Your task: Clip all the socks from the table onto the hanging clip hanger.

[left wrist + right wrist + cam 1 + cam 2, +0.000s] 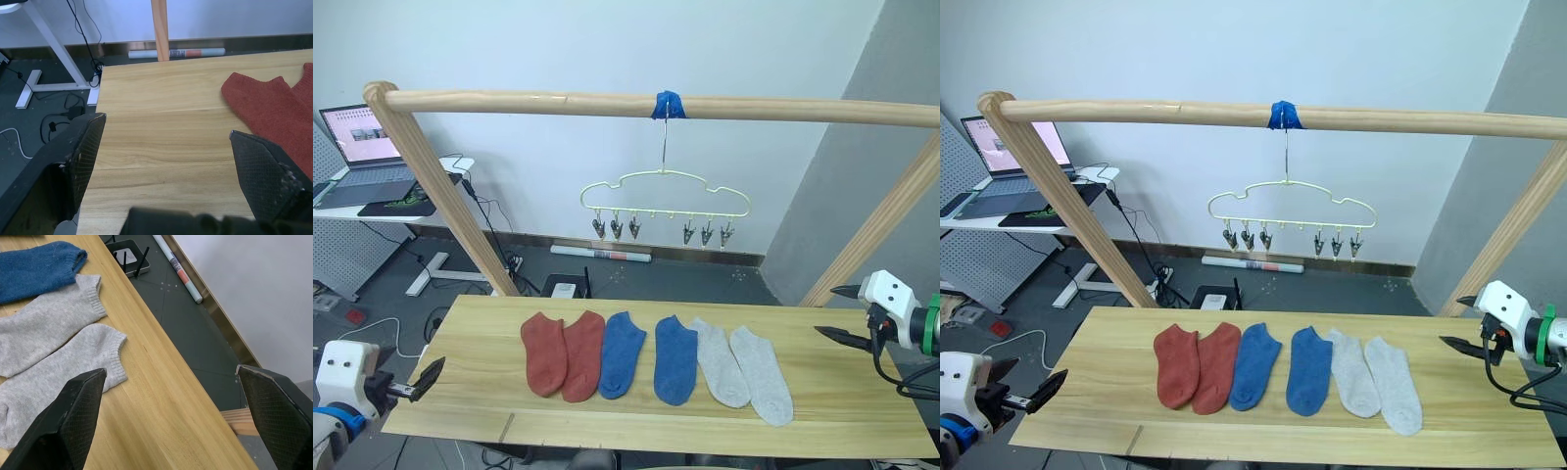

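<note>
We see white boxy wrists, each claw (423, 381) (842, 313) with black pointed fingers; green band and black cable on the right.

- A plain pale wall (607, 49) is seen at the back, with a grey wall section (862, 147) on the right.
- The dark grey floor (685, 279) is crossed by cables (494, 220).
- An open laptop (357, 147) is set on a white desk (372, 211) at left.
- A rolled tube (602, 255) is laid along the skirting.
</note>
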Available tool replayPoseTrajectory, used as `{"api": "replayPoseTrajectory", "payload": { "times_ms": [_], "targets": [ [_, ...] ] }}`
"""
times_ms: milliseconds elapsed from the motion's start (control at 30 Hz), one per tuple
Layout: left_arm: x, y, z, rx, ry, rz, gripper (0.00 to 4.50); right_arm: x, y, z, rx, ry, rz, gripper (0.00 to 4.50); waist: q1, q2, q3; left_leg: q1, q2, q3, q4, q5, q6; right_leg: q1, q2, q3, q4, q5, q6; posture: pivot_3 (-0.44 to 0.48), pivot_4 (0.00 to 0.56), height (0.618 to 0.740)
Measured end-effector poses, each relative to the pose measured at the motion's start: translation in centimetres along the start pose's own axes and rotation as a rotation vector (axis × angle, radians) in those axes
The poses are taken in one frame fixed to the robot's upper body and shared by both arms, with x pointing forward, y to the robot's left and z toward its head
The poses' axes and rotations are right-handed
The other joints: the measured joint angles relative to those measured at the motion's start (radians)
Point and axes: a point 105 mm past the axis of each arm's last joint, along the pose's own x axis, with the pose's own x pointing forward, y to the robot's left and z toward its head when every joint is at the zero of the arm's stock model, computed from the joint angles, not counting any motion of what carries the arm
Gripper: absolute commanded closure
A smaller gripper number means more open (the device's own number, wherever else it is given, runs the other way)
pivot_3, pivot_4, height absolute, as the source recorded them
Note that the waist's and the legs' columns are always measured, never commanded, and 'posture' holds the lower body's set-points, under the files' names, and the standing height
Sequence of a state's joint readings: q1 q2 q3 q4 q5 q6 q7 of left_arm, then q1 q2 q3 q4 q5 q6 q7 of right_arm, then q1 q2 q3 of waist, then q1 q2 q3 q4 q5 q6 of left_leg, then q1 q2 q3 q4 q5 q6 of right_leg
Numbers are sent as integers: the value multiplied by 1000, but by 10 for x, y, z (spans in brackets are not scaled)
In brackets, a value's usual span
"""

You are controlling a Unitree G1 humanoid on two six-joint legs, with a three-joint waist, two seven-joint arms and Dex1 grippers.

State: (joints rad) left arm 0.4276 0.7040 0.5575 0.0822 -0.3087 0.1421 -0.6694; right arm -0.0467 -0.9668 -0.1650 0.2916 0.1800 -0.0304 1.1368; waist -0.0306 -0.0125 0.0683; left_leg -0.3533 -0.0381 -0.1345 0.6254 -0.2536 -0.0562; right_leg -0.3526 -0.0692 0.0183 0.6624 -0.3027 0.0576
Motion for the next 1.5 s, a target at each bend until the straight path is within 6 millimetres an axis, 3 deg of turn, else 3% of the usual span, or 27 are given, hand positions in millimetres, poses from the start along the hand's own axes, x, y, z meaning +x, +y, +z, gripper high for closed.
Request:
{"api": "replayPoseTrajectory", "payload": {
  "times_ms": [267, 567, 633, 733, 833, 967, 1167, 1233, 1433, 1500],
  "targets": [
    [1, -1, 5, 19, -32, -16, 0, -1, 5, -11, 20, 16, 0, 18, 0, -1, -1, 0, 0, 0, 0, 0, 0, 0, 0, 0, 0, 0, 0, -47, 2, 740],
    [2, -16, 18, 17, -156, -87, 0, 5, 3, -5, -24, -36, -58, 18, -2, 0, -1, 1, 0, 1, 0, 0, 0, 0, 0, 1, 0, 0, 0, -66, 21, 740],
    [6, -19, 24, 8, -202, -79, 0, 4, 3, -4, -30, -40, -63, 18, -1, 0, 0, 1, 0, 1, 0, 0, 0, 0, 0, 1, 0, 0, 0, -74, 32, 740],
    [18, -33, 51, 13, -324, -52, 0, 5, 10, 4, -52, -59, -46, 18, 4, 0, 4, 0, 0, -1, 2, 0, 0, 2, 0, 0, 0, 1, 1, -98, 65, 740],
    [29, -57, 83, 10, -438, -102, 0, 6, 17, 17, -37, -108, -28, 18, 2, -1, 11, 0, 0, 0, 3, 0, 0, 3, 0, 1, 0, 1, 2, -122, 92, 740],
    [40, -74, 116, -45, -523, -113, 0, 2, 27, 40, -11, -175, -17, 18, -5, 1, 41, 0, 0, 0, 3, 0, 0, 2, 0, 1, 0, 3, 5, -170, 142, 740],
    [56, -104, 160, -113, -638, -167, 0, 0, 56, 103, -27, -329, 67, 18, -29, 2, 84, -6, 0, 0, 4, 0, 0, -1, 1, 0, -1, 6, 9, -228, 188, 740],
    [60, -111, 169, -132, -666, -178, 0, -1, 63, 116, -29, -359, 89, 18, -33, -2, 94, -11, 0, 0, 4, 0, 1, -5, 1, 0, -3, 8, 5, -246, 205, 740],
    [69, -129, 189, -176, -727, -226, 1435, -4, 71, 162, -75, -472, 108, 0, -54, -9, 131, -12, 0, 0, 4, -1, 2, -6, 0, 0, -4, 9, 5, -266, 230, 740],
    [73, -134, 192, -175, -733, -238, 1435, -4, 73, 171, -81, -495, 120, 0, -57, -11, 140, -12, 0, 0, 4, -1, 2, -6, 1, -1, -4, 9, 5, -272, 234, 740]
  ]
}}
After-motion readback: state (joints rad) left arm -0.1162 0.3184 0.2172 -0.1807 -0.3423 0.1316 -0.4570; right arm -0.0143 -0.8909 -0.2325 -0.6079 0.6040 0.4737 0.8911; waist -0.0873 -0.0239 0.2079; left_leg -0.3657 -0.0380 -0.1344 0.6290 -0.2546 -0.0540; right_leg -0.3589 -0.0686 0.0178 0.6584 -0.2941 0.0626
